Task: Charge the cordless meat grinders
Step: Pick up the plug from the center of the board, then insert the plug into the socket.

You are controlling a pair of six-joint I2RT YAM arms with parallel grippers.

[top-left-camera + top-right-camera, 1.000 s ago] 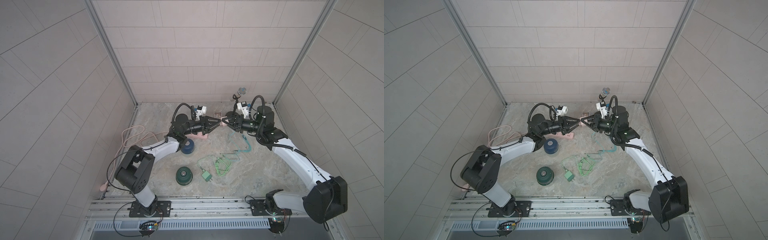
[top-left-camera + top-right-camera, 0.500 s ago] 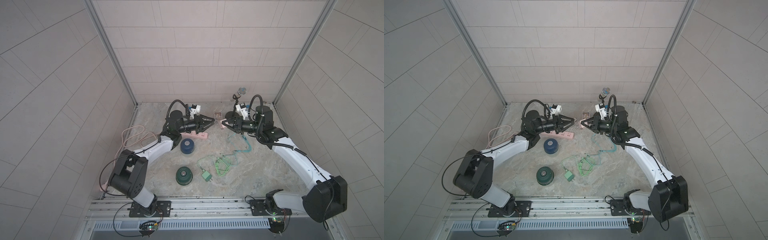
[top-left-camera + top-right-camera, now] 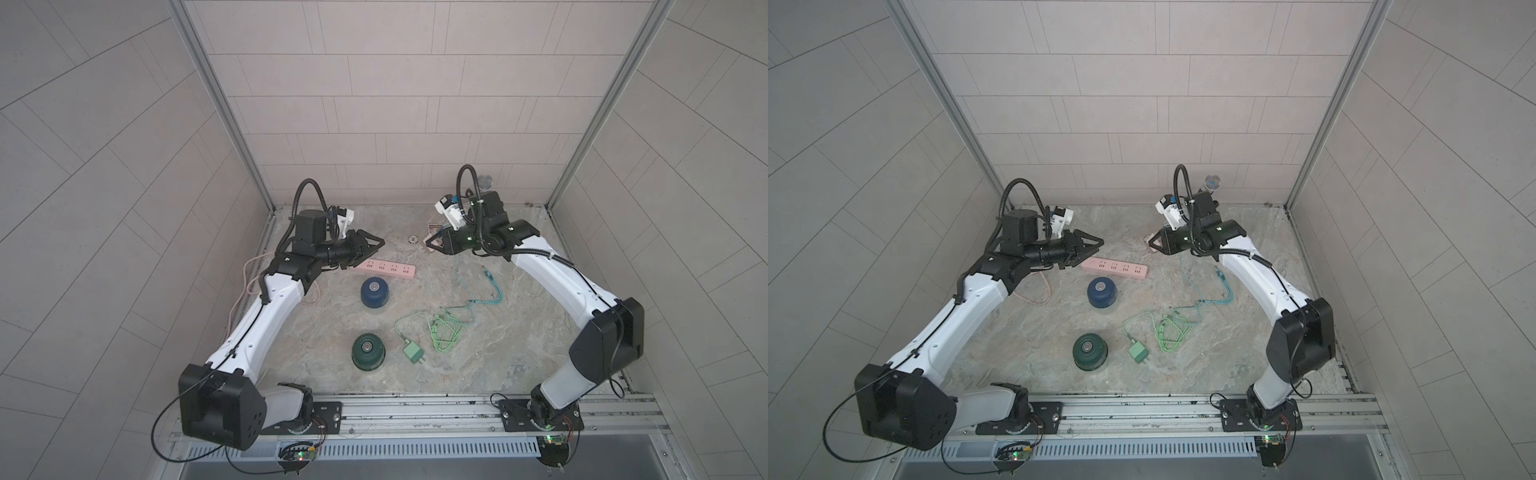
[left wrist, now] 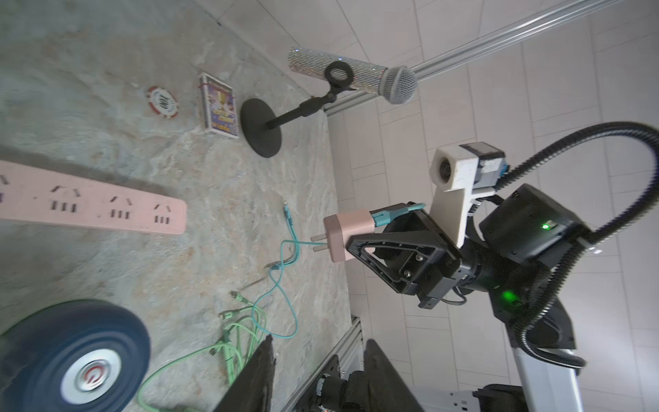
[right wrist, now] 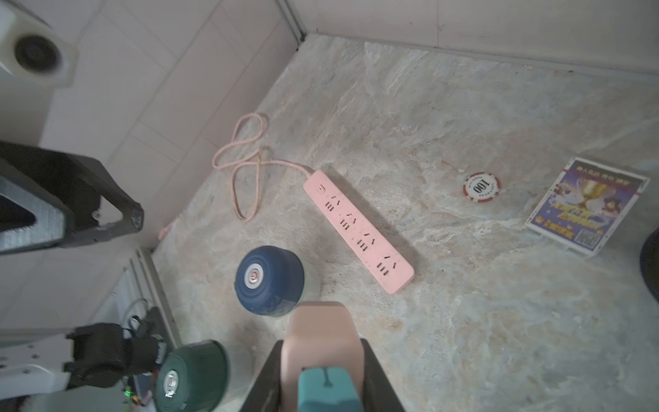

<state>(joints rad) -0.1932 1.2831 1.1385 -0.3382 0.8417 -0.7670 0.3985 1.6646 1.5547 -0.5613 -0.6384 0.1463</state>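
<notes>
Right gripper (image 3: 430, 244): jaws narrow, clamped on pink plug adapter (image 4: 347, 228); teal cable (image 4: 385, 217) plugged in behind; prongs level, aimed toward left arm.
Left gripper (image 3: 372, 248): jaws partly spread, empty, poised over cord end of pink power strip (image 3: 384, 268).
Strip below and ahead of right jaws, long axis running between both grippers, free end nearer right arm.
Blue grinder (image 3: 374, 291) just beside strip, green grinder (image 3: 368, 351) further toward bases; no cable at either.
Judged next: prongs tipped down into socket.

The right gripper (image 5: 321, 360) pinches a pink plug (image 5: 321, 328) with a teal cord end (image 5: 326, 390) stuck in it. Past it sit the blue grinder (image 5: 269, 280), near the long pink power strip (image 5: 358, 232), and the green grinder (image 5: 192, 378), a bit apart.
</notes>
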